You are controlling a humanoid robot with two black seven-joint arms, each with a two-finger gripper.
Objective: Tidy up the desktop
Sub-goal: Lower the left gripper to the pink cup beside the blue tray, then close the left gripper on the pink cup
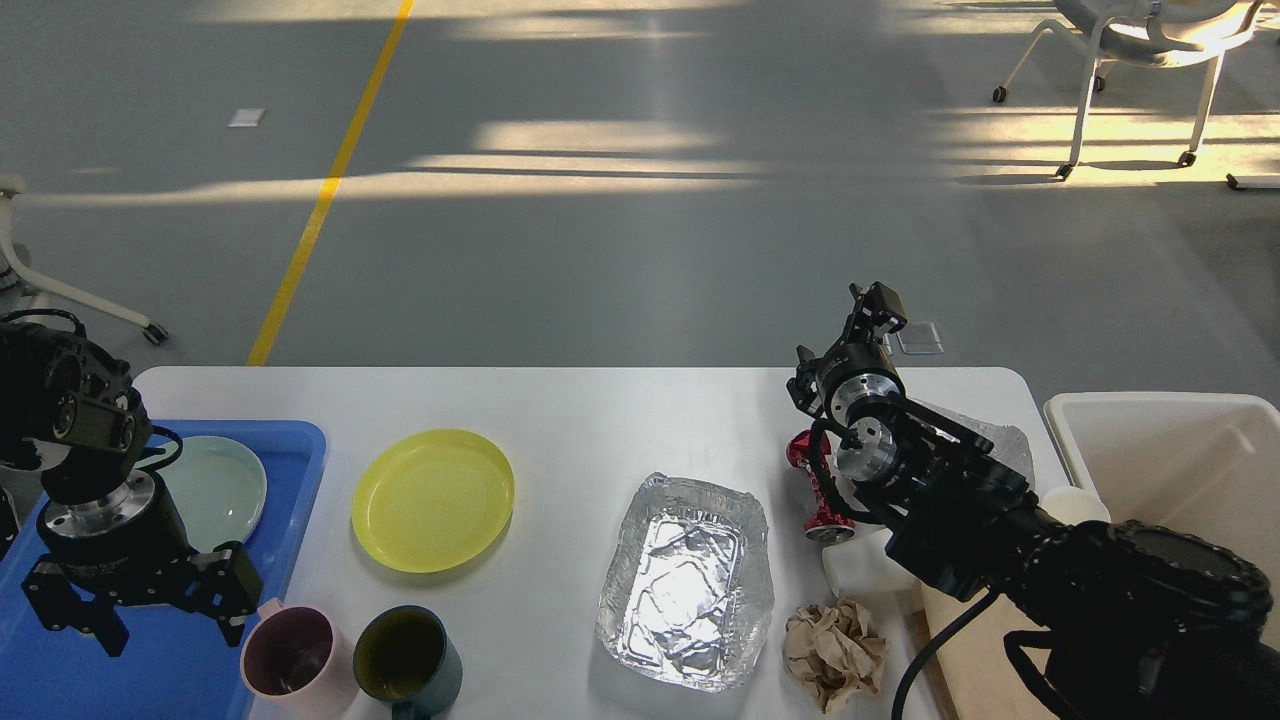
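The white desktop (600, 410) carries a yellow plate (432, 499), a pink mug (292, 661), a dark teal mug (403, 659), a foil tray (688, 580), a crumpled brown paper ball (835, 652) and a crushed red can (815, 485). A pale green plate (218, 487) lies in the blue tray (290, 450) at the left. My left gripper (172, 631) hangs open over the tray's near part, just left of the pink mug, holding nothing. My right gripper (874, 305) is raised over the table's far right edge; its fingers are too small to tell apart.
A white bin (1160, 410) stands off the table's right end. A white container (860, 570) and clear plastic wrap (1000, 440) lie partly under my right arm. A chair (1140, 40) stands far back on the floor.
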